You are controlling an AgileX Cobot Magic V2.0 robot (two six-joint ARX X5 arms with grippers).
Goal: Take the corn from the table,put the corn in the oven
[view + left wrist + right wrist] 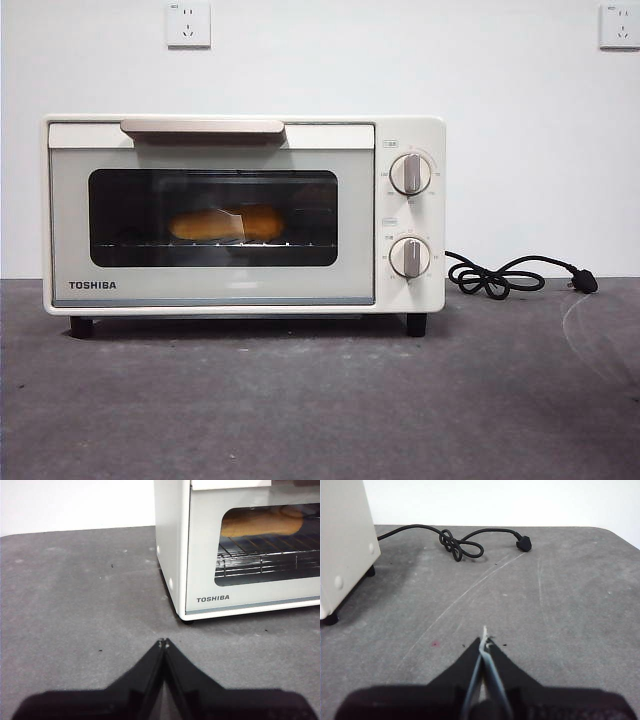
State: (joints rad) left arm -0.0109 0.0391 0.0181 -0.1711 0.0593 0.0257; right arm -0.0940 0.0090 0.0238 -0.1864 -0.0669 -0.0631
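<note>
On the table [320, 400], the shut oven [243, 215] holds the corn [226, 224] on its rack; both tools pressed together, empty.

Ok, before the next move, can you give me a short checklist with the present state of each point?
1. The corn lies inside the oven on the wire rack: ok.
2. Oven door shut: ok, the handle sits flush at the top.
3. Left gripper shut, holding nothing, away from the oven: ok.
4. Right gripper shut, holding nothing: ok.
5. Cord lies apart from both grippers: ok.
6. Knob settings: cannot tell.
</note>
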